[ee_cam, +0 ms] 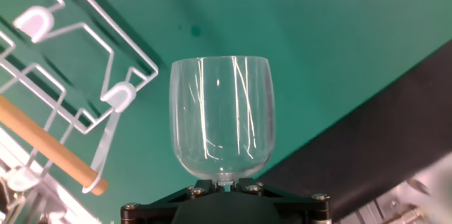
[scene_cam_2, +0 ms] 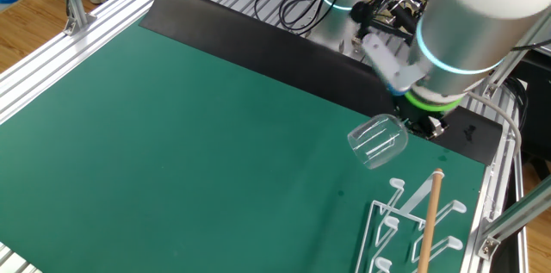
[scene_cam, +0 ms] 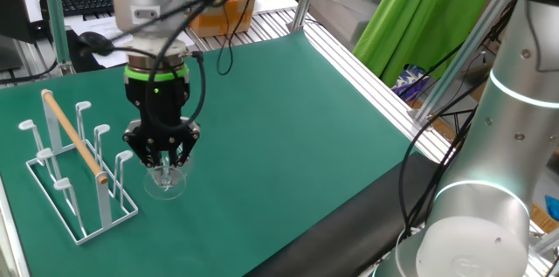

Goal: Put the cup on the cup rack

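Surface: green mat (scene_cam: 288, 137) on the table.
Gripper (scene_cam: 162, 160): pinching the cup (ee_cam: 221, 118) by its stem, bowl outward.
Cup rack (scene_cam: 74, 176): near the mat's corner, just beside the cup.

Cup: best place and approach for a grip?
Take the cup by its short stem, coming from the side, across its axis. The bowl is wide, rounded, smooth glass; the stem is the narrow part two fingers can close on. That also leaves the open mouth free toward the cup rack pegs. The tool holds it at that end now.
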Action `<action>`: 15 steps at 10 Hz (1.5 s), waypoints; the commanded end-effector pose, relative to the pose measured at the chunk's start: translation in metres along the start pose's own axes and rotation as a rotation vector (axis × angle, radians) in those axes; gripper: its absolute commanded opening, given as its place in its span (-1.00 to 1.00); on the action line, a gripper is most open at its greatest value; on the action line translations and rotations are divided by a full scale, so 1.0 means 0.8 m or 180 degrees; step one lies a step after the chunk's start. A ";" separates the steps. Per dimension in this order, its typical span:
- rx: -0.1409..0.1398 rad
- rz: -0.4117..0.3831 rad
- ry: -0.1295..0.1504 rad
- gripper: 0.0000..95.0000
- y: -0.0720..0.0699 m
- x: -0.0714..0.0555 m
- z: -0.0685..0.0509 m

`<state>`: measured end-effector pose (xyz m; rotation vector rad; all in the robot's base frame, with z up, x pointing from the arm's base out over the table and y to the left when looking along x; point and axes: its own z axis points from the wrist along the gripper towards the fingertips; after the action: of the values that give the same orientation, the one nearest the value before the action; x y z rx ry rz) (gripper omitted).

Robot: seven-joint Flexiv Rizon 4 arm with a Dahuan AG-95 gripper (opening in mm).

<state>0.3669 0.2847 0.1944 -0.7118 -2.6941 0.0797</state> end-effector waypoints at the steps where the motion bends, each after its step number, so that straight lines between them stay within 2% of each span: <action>1: -0.0029 0.0005 -0.0090 -1.00 -0.001 0.000 0.000; 2: -0.0048 0.0008 -0.0122 -1.00 -0.001 0.000 0.000; 4: -0.0197 0.0102 -0.0410 -1.00 -0.001 0.000 0.000; 7: -0.0321 0.0183 -0.0615 -1.00 -0.001 0.000 0.000; 9: -0.0329 0.0209 -0.0624 -1.00 -0.001 0.000 0.000; 11: -0.0342 0.0245 -0.0581 -1.00 -0.001 0.000 0.000; 13: -0.0332 0.0255 -0.0491 -1.00 0.000 0.002 0.000; 15: -0.0296 0.0215 -0.0345 -1.00 0.002 0.006 0.000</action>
<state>0.3635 0.2888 0.1956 -0.8559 -2.7979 0.0083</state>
